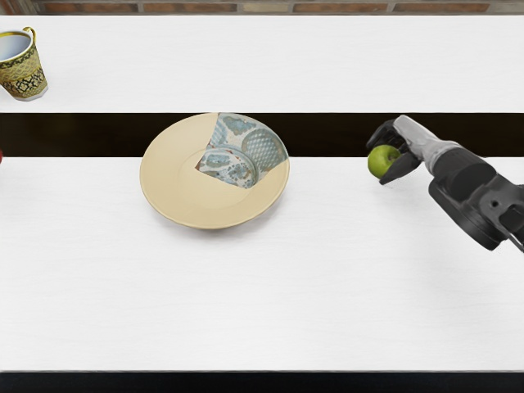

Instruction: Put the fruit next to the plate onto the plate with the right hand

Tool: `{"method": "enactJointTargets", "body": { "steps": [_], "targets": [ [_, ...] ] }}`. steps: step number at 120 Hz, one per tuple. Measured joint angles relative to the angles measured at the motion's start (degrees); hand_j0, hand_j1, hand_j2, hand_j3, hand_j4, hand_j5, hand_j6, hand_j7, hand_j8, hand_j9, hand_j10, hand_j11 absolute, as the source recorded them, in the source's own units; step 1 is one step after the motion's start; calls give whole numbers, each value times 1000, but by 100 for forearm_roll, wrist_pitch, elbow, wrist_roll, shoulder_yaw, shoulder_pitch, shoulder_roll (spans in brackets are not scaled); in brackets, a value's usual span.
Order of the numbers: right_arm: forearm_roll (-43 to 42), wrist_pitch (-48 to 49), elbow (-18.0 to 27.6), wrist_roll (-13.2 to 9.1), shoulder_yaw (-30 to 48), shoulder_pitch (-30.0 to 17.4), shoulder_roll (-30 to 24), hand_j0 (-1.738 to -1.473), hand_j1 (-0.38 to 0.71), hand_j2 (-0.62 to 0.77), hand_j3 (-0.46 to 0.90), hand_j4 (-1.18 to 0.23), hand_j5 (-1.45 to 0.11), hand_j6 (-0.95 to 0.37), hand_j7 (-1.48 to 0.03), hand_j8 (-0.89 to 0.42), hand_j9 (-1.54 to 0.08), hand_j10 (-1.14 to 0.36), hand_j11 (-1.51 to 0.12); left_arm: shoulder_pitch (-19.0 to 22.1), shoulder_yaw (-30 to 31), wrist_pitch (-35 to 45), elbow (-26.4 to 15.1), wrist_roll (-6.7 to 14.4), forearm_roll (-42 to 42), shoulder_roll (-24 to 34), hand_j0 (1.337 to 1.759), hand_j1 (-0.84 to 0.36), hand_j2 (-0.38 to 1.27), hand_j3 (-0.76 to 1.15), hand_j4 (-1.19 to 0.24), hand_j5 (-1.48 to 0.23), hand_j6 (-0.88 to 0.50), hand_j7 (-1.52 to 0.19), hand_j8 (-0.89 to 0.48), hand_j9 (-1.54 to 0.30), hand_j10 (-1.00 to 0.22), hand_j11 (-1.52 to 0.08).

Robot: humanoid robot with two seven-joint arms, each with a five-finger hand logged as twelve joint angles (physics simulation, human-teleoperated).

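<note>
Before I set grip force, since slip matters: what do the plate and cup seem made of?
The plate looks like glazed ceramic: smooth cream surface, painted blue patterned wedge. The cup is probably porcelain: white inside, gold ornamented outside.

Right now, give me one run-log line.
right hand: fingers around green apple | apple: right of plate, apart | placing: not yet done

Fruit [381, 160] right of plate [180, 192]; cup [20, 64] behind, left.
</note>
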Motion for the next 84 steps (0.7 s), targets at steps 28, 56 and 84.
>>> {"method": "enactJointTargets", "body": {
  "steps": [28, 56, 84],
  "targets": [
    [5, 200, 0, -1, -2, 355, 340, -1658, 219, 325, 1, -599, -858, -481, -816, -366, -834, -464, -828, 0, 0, -3, 0, 0, 0, 0, 1658, 338, 2, 0, -11, -13, -11, -13, -11, -13, -10, -13],
    [13, 310, -1, 0, -13, 698, 833, -1658, 271, 467, 1, -596, -861, -484, -817, -363, -834, -461, -827, 0, 0, -3, 0, 0, 0, 0, 1658, 338, 2, 0, -11, -13, -11, -13, -11, -13, -10, -13],
    [8, 355, -38, 0, -69, 922, 1321, -1658, 312, 560, 0, -595, -863, -486, -817, -364, -828, -457, -826, 0, 1, 0, 0, 0, 0, 0, 1658, 338, 2, 0, -11, -13, -11, -13, -11, -13, -10, -13]
  ]
}}
